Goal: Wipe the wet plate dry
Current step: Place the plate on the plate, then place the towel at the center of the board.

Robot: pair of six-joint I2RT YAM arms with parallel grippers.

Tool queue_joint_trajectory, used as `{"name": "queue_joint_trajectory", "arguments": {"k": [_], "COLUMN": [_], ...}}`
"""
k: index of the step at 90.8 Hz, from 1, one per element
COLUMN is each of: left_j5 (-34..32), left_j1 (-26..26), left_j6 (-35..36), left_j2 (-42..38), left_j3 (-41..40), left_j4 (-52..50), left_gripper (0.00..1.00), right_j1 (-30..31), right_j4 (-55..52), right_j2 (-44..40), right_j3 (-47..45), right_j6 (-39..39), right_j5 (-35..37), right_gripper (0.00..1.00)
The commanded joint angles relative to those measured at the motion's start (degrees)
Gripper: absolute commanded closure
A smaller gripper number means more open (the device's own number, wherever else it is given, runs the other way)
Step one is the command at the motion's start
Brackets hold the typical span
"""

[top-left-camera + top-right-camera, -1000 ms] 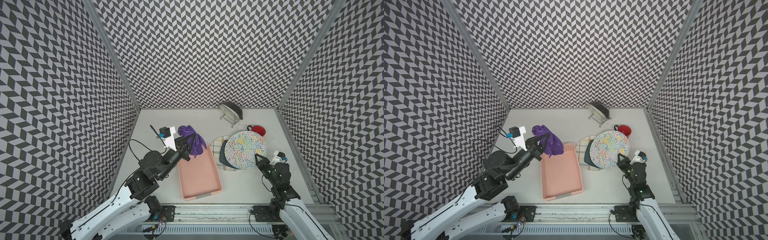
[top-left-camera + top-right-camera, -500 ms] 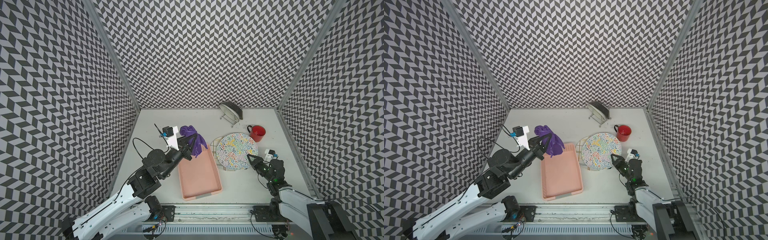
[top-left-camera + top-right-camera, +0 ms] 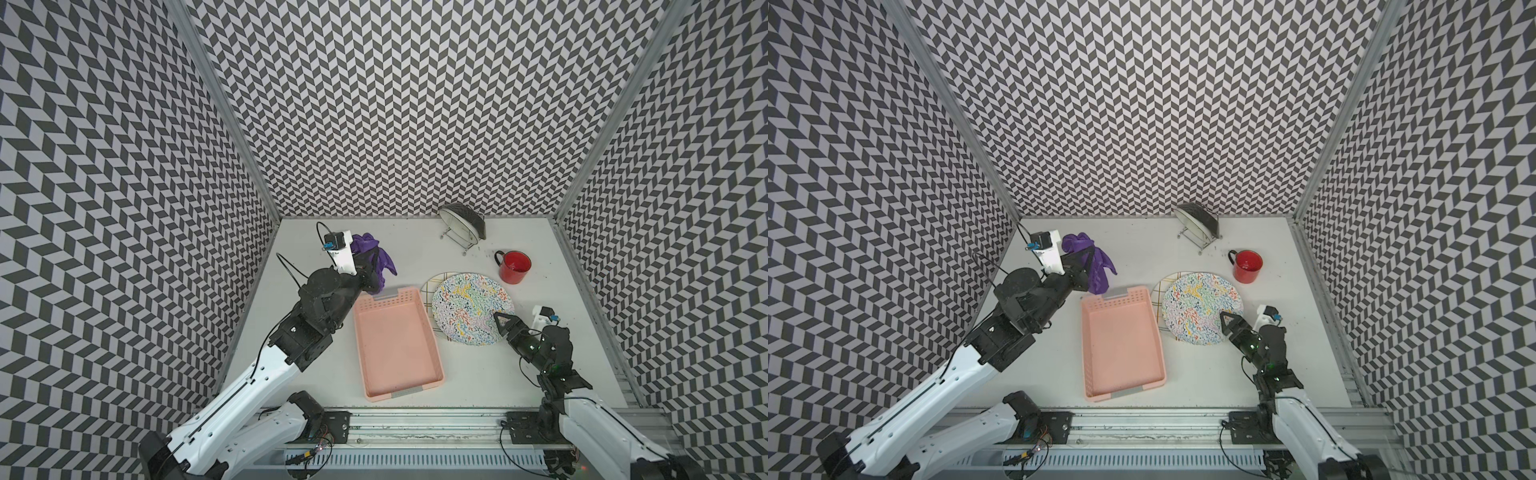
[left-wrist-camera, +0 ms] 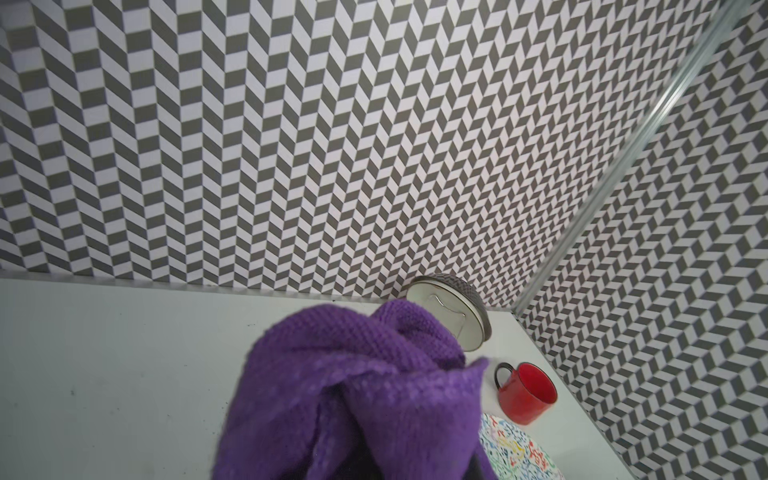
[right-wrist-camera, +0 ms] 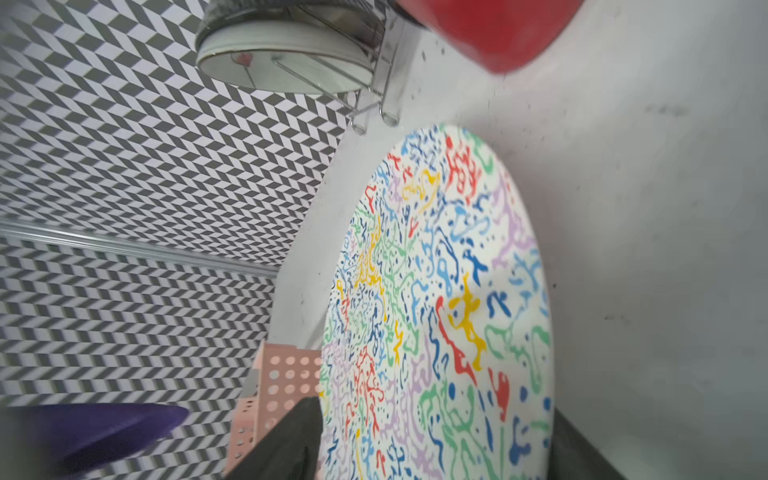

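White table [image 3: 478, 374]: pink tray [image 3: 395, 345] in the middle, bright plate [image 3: 471, 307] on a lined plate [image 3: 430, 284] just right of it, red mug [image 3: 514, 267] and rack [image 3: 457, 239] far right

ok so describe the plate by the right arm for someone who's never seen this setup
Start at the pink tray in the middle of the white table and look just to its right. The plate lies flat there, in front of the red mug. It is covered in multicoloured squiggles, unlike the line-checked plate partly hidden beneath it.
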Motion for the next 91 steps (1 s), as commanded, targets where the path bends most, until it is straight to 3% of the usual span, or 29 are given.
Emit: {"name": "queue_joint_trajectory", "arguments": {"k": [1, 10, 19, 23, 27, 35, 48, 67, 82, 91], "left_j5": [-4.3, -7.1, -1.4, 2.1, 4.6, 5.2, 6.6, 10.1, -4.8, -8.4], "left_j1": [2.0, 5.1, 10.5, 12.1, 12.9, 13.5, 13.7, 13.7, 14.5, 17.5], "left_j6": [4.1, 7.1, 6.2, 5.7, 5.7, 5.7, 4.4, 1.7, 6.8, 12.7], "left_j2": [4.5, 9.6, 17.0, 19.6, 22.7, 28.0, 30.3, 16.0, -0.8, -7.2], "left_j3": [4.7, 6.6, 10.4, 10.5, 10.5, 10.5, 8.1, 1.4, -12.8, -24.4], "left_j4": [-2.5, -1.9, -5.0, -4.7, -4.6, -5.5, -5.3, -0.3, 8.7, 20.7], "left_gripper": [1.00, 1.00, 0.99, 0.87, 0.69, 0.38, 0.02, 0.00, 0.00, 0.00], "right_j1": [-0.2, -0.3, -0.2, -0.3, -0.3, -0.3, -0.3, -0.3, -0.8, -3.4], "right_j4": [-12.1, -19.1, -22.5, -22.9, -23.3, -24.0, -22.9, -14.6, -1.7, 10.1], "right_j2": [-10.7, -20.8, -27.8, -29.3, -29.8, -28.0, -23.1, -14.9, -3.5, 6.0], "right_j3": [0.0, 1.8, 3.3, 3.8, 4.4, 5.6, 7.9, 11.3, 14.5, 14.5], "right_j6": [-2.5, -3.5, -4.9, -5.6, -6.5, -8.3, -12.0, -17.7, -26.9, -31.4], "right_j5": [7.7, 10.0, 9.8, 9.3, 9.1, 9.0, 8.7, 14.8, 26.9, 30.7], "right_gripper": [0.12, 0.07, 0.07, 0.05, 0.04, 0.02, 0.01, 0.01, 0.01, 0.00]}}
